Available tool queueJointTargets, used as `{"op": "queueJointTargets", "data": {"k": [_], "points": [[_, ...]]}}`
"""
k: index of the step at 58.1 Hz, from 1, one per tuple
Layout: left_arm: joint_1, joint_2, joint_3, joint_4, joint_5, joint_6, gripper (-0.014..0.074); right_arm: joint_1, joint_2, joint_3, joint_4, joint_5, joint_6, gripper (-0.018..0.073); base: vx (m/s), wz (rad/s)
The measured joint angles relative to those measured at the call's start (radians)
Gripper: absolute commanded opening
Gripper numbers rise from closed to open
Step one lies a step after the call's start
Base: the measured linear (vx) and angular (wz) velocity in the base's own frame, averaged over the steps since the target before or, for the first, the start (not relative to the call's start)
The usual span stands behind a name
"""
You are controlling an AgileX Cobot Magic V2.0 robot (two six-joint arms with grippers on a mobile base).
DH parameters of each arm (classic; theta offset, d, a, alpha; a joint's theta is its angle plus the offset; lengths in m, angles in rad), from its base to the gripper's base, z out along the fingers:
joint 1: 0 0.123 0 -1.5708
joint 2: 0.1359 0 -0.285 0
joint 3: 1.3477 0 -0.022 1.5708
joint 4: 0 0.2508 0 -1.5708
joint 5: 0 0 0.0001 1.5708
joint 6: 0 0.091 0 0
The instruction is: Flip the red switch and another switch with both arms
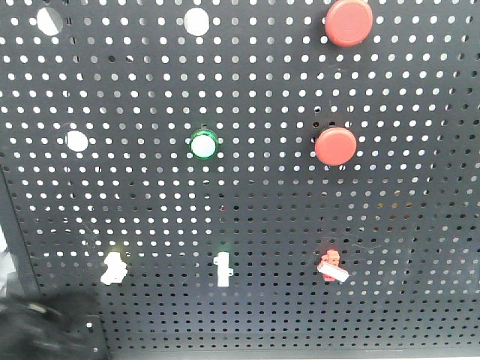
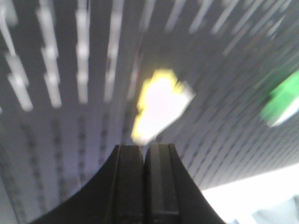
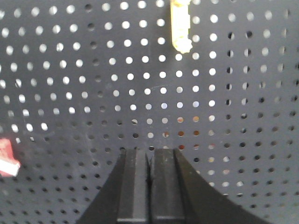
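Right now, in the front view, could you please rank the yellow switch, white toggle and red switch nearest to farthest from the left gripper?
1. yellow switch, lower left, beside the left gripper.
2. white toggle, bottom middle.
3. red switch, lower right.

black pegboard [image 1: 150, 75] — round buttons [image 1: 335, 145], red switch [image 1: 332, 266], pale switch [image 1: 112, 268], white toggle [image 1: 223, 270]
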Motion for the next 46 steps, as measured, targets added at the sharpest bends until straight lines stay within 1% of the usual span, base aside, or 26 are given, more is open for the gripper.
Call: {"op": "queueJointTargets", "data": {"k": [7, 11, 17, 26, 32, 38, 46], "points": [[0.0, -0.074, 0.0, 0.055, -0.008, 0.0, 0.0002, 0.037, 0.019, 0.0, -0.106, -0.039, 0.032, -0.0006, 0.0, 0.0], [0.0, -0.104, 0.0, 0.081, -0.011, 0.0, 0.0002, 0.087, 0.048, 0.0, -0.161, -0.07, 0.077, -0.0006, 0.0, 0.0], [0.0, -0.127, 0.0, 0.093, -0.011, 0.001, 0.0002, 0.165, 0.125, 0.0, -0.215, -0.123, 0.137, -0.0006, 0.0, 0.0], [0.0, -0.127, 0.0, 0.096, -0.009, 0.001, 0.0002, 0.274, 0.271, -0.04, -0.237, -0.183, 0.159, -0.0006, 0.0, 0.0], [0.0, -0.127, 0.0, 0.096, -0.01, 0.001, 0.0002, 0.325, 0.384, -0.099, -0.241, -0.209, 0.159, -0.0006, 0.0, 0.0], [0.0, -0.127, 0.0, 0.096, -0.011, 0.001, 0.0002, 0.353, 0.484, -0.163, -0.242, -0.256, 0.159, -0.0006, 0.0, 0.0], [0.0, -0.127, 0.0, 0.096, -0.019, 0.001, 0.0002, 0.359, 0.575, -0.223, -0.242, -0.294, 0.163, -0.0006, 0.0, 0.0]]}}
